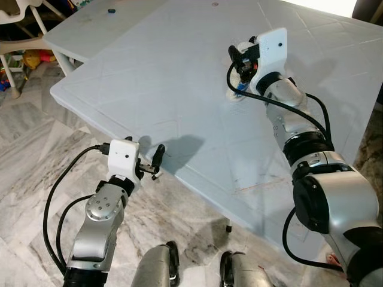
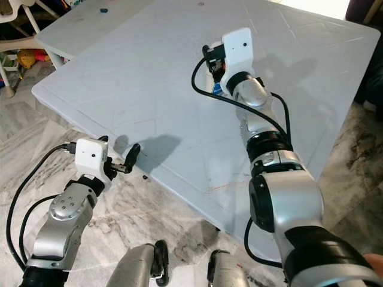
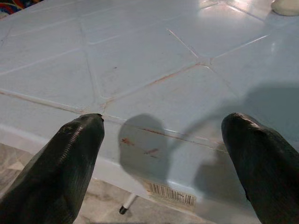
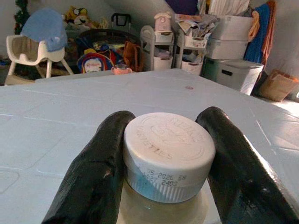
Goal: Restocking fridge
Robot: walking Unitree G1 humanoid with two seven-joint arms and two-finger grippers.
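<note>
The pale bottle with a white ribbed screw cap (image 4: 169, 156) stands far out on the pale blue plastic surface (image 1: 179, 89), clamped at cap height between the right hand's (image 4: 166, 163) black fingers, seemingly ready for lifting. The left hand (image 1: 157, 160) hovers open at the near edge, empty.

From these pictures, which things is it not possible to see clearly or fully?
- Bottle between the right gripper fingers: its body and label are cut off by the right wrist view's lower edge; in the eye views the wrist housing hides it.
- Cap lettering: embossed, too faint to read fully.
- Barcode sticker on the table edge: too small, left wrist view.
- Dark speck on the far table: too small.
- Left gripper: open.
</note>
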